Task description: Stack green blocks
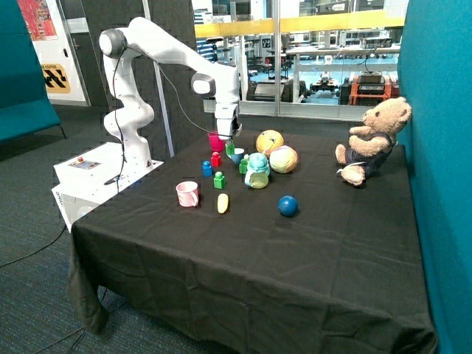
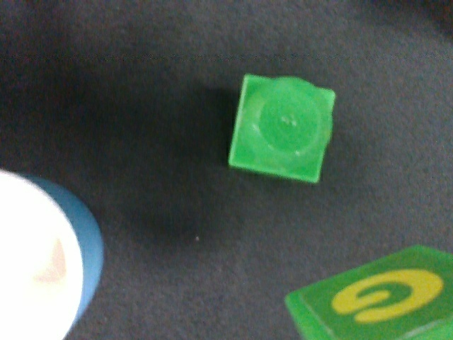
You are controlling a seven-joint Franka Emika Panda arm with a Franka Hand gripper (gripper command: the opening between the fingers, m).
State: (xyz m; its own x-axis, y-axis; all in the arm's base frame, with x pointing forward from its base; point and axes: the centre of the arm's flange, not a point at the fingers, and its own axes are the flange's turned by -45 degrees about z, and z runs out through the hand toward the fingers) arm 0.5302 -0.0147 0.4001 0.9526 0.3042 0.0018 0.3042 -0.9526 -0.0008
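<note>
One green block (image 2: 283,129) with a round stud lies on the black cloth, seen from straight above in the wrist view. In the outside view a green block (image 1: 230,150) is held in my gripper (image 1: 227,134), above the table. A second green block (image 1: 219,180) stands nearer the table's front, past the red and blue bricks. A third green piece (image 1: 243,165) stands against the teal jar. The wrist view shows a green block with a yellow letter held.
A blue-rimmed bowl (image 2: 42,262) lies close to the block. Around it stand a magenta cup (image 1: 215,141), red brick (image 1: 215,159), blue brick (image 1: 207,169), teal jar (image 1: 257,171), three balls and a pink cup (image 1: 187,194).
</note>
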